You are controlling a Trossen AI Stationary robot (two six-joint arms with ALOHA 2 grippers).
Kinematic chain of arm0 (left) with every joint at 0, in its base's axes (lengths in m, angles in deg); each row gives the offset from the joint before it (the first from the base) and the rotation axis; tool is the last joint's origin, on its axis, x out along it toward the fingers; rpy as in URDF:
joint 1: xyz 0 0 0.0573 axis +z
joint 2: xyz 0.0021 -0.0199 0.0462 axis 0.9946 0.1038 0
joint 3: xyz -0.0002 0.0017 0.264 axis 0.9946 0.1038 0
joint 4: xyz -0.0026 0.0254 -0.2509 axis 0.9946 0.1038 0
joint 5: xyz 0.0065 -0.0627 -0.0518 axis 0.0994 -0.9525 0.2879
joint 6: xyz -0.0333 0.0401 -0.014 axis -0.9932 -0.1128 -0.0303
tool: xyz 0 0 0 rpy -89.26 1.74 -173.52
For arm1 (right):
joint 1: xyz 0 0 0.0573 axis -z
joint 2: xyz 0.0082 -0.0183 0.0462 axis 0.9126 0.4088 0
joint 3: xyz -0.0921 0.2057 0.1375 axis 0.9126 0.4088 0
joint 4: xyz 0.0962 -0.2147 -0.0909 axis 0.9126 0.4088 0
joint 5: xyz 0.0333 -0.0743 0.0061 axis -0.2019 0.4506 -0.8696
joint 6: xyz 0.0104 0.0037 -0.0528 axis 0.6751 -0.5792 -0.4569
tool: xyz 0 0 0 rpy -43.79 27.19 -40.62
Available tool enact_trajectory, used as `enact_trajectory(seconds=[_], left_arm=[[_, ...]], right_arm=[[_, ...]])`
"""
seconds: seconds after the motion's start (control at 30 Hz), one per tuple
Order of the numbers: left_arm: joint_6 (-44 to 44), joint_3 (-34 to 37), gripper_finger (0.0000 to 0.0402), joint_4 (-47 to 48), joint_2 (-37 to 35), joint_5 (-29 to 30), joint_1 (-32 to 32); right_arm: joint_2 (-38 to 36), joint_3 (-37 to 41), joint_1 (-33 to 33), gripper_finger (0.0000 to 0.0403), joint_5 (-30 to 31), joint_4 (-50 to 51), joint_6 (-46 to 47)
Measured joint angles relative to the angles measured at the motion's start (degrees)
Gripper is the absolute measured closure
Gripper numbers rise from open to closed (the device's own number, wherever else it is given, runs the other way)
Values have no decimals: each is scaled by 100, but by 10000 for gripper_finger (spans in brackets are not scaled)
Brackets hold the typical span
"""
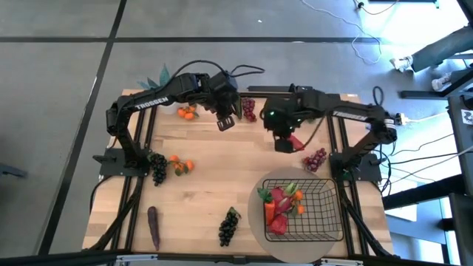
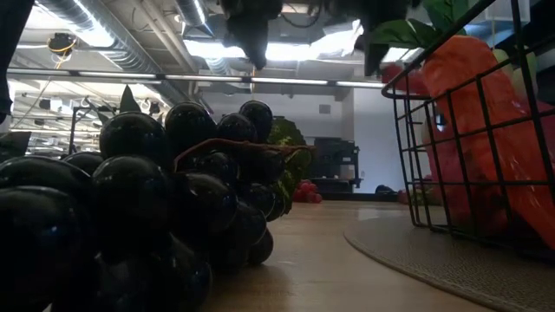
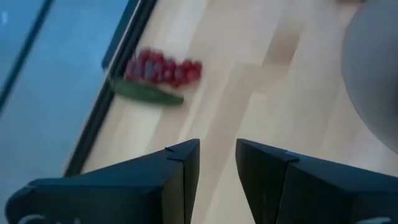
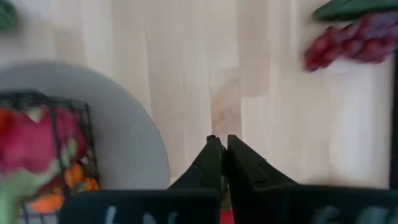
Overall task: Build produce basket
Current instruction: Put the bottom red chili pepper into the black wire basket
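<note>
The black wire basket (image 1: 314,214) stands on a round beige mat (image 1: 259,229) at the near right. It holds a pink dragon fruit (image 1: 279,210) and other produce, and also shows in the right wrist view (image 4: 68,118). My right gripper (image 1: 284,142) hangs above the table's middle right, shut on a red chili (image 1: 297,142). My left gripper (image 1: 227,122) is open and empty above the far middle (image 3: 217,155). Red grapes (image 1: 316,159) lie on the table by my right gripper. My right gripper pinches the red chili between its two fingers, which point down. A bit of red (image 4: 225,216) shows far back between the fingers. In the high view the chili's free end (image 1: 299,143) sticks out sideways toward the table's right, clear of the table.
On the table lie purple grapes (image 1: 249,109) and tangerines (image 1: 187,112) at the far side, dark grapes (image 1: 157,168) and tangerines (image 1: 179,165) at the left, an eggplant (image 1: 154,225) and dark grapes (image 1: 229,225) near the front. Bare wood lies in the middle.
</note>
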Motion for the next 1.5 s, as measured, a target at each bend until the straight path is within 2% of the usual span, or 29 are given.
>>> enact_trajectory(seconds=[0.1, 0.27, 0.37, 0.63, 0.87, 1.0, 1.1, 1.37, 1.5], left_arm=[[551, 0, 308, -180, 0, -394, -52], [1164, 0, 308, -508, 0, -1715, -47], [1303, 0, 308, -734, 0, -2230, -49], [1421, 0, 308, -829, 0, -2313, -45], [1665, 0, 308, -946, 0, -2325, -45], [1782, 0, 308, -1265, 0, -2882, -45], [1779, 0, 308, -1430, 0, -3165, -51], [1764, 0, 308, -1499, 0, -3144, -45], [1734, 0, 308, -1541, 0, -3146, -47]], right_arm=[[-336, -152, -1, 403, -6, 32, 330], [-1098, -96, -52, 403, -5, 29, 1323], [-1477, -89, -199, 403, 24, -3, 2067], [-2276, -82, -1249, 403, 358, 88, 3781], [-2557, -75, -2412, 403, 1597, 667, 5615], [-2571, 15, -2867, 403, 2068, 642, 6220], [-2673, 426, -3094, 403, 2222, 698, 6821], [-3290, 2202, -3610, 403, 2205, -373, 8263], [-3485, 3070, -3815, 403, 2195, -586, 8882]])
